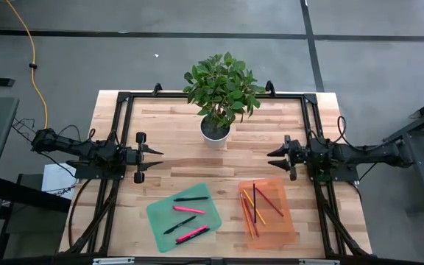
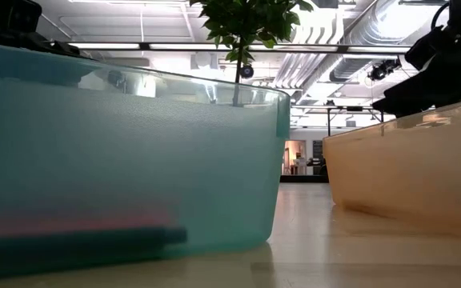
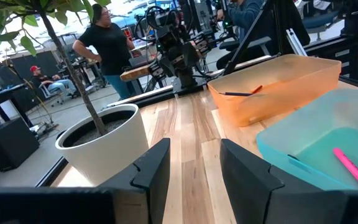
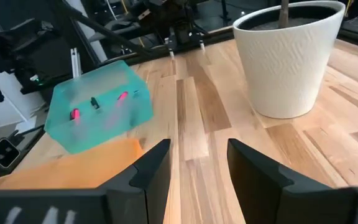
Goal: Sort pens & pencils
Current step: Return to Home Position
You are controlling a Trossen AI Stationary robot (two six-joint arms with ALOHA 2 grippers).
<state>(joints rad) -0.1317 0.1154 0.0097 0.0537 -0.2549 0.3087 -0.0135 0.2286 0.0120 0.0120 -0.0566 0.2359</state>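
Note:
Pink and black pens (image 1: 186,210) lie in a teal tray (image 1: 160,221) at the table's near middle. Thin red, orange, yellow and dark pencils (image 1: 256,205) lie in an orange tray (image 1: 282,228) to its right. My left gripper (image 1: 159,157) hovers open at the table's left side, pointing level toward the middle, with nothing between its fingers (image 3: 151,171). My right gripper (image 1: 272,158) hovers open at the right side, facing it, also holding nothing; its fingers (image 4: 151,168) frame bare wood.
A potted plant in a white pot (image 1: 216,131) stands at the table's far middle, between the two grippers. Bare wood lies between the grippers and in front of the pot. People and equipment show in the room beyond the table.

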